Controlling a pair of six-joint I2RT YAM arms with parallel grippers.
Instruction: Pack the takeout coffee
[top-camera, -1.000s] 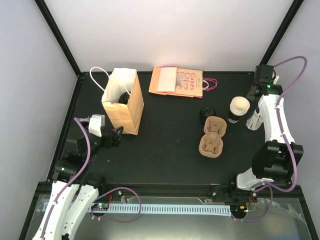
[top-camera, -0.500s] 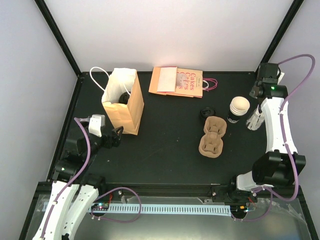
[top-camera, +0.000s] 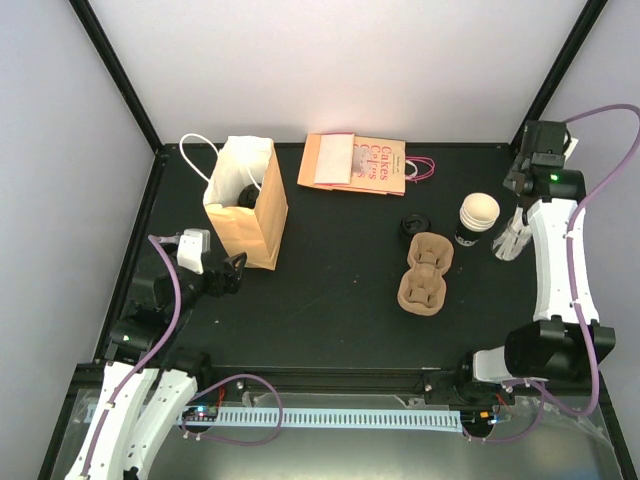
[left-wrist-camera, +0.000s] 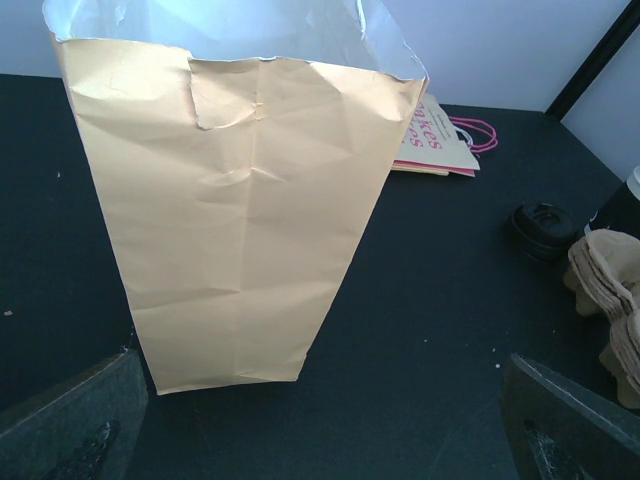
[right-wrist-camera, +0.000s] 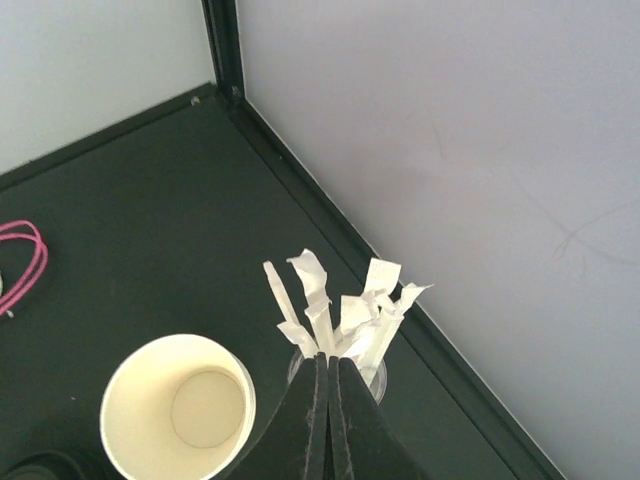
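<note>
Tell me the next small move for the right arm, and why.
Probably keep the right tool shut and lift it further up from the straws. The tool is shut on a thin wrapped straw and points at the straws, while the cup stands unheld right beside them, its lid off and lying apart.

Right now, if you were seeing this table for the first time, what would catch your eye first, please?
The tall brown paper bag stands open at the far left, filling the left wrist view. On the right, the takeout cup stands lidless, cream inside showing, its black lid lying beside the pulp carrier. The shut right gripper is right by the white-wrapped straws.
</note>
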